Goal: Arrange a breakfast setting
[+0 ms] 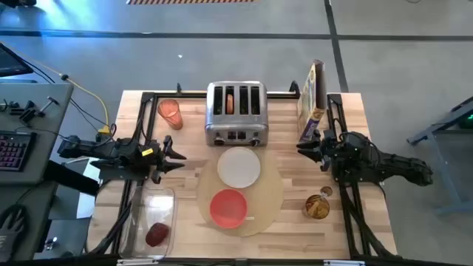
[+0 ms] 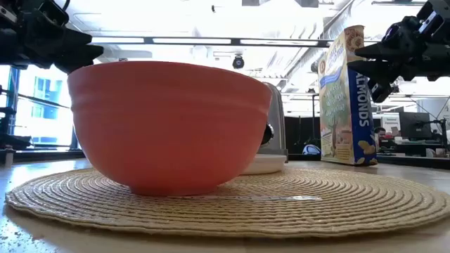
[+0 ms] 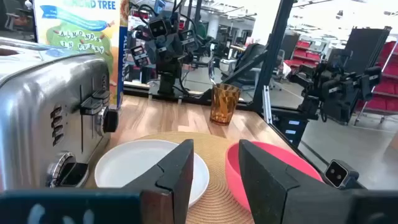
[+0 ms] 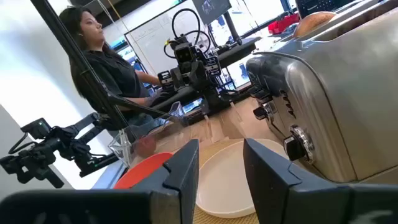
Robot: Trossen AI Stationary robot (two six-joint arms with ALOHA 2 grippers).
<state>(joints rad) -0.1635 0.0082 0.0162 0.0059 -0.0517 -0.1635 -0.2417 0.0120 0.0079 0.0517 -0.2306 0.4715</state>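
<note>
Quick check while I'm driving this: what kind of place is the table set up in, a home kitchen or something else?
Not a kitchen; most likely a robotics lab or workshop. Beyond the wooden table there is another robot arm on a bench, a person seated at a workstation, and open office-style floor with ceiling strip lights. The toaster and placemat are staged props.

Bright overhead light; windows glare behind the softly blurred red bowl (image 2: 169,123).
</note>
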